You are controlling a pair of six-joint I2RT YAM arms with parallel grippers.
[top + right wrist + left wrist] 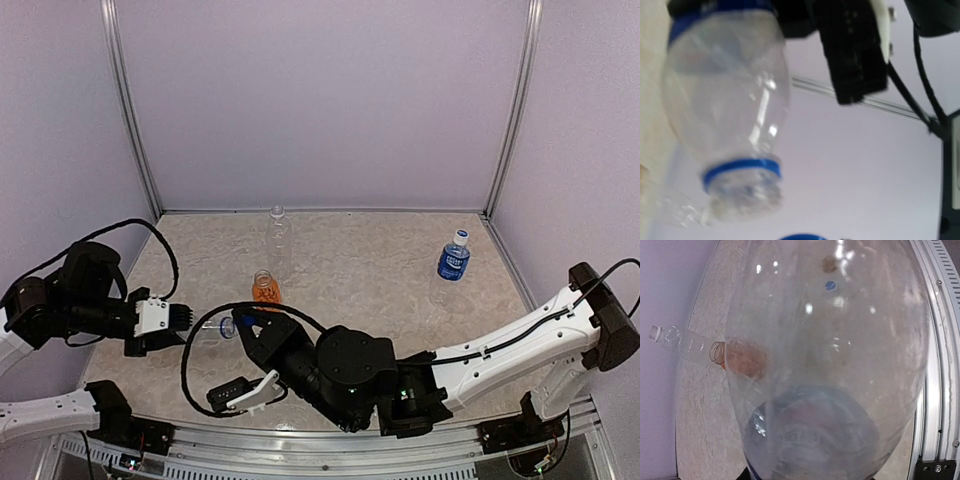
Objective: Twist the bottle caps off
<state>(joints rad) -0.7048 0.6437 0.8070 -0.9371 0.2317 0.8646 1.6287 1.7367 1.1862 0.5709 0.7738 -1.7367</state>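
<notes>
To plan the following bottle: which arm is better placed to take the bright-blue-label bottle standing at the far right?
Right, probably: the bright-blue-label bottle stands on the right arm's side, while the left tool is shut on the dark-label bottle.

Left arm (60, 300) and right arm (500, 345): white links, bulky black joints, looping black cables
</notes>
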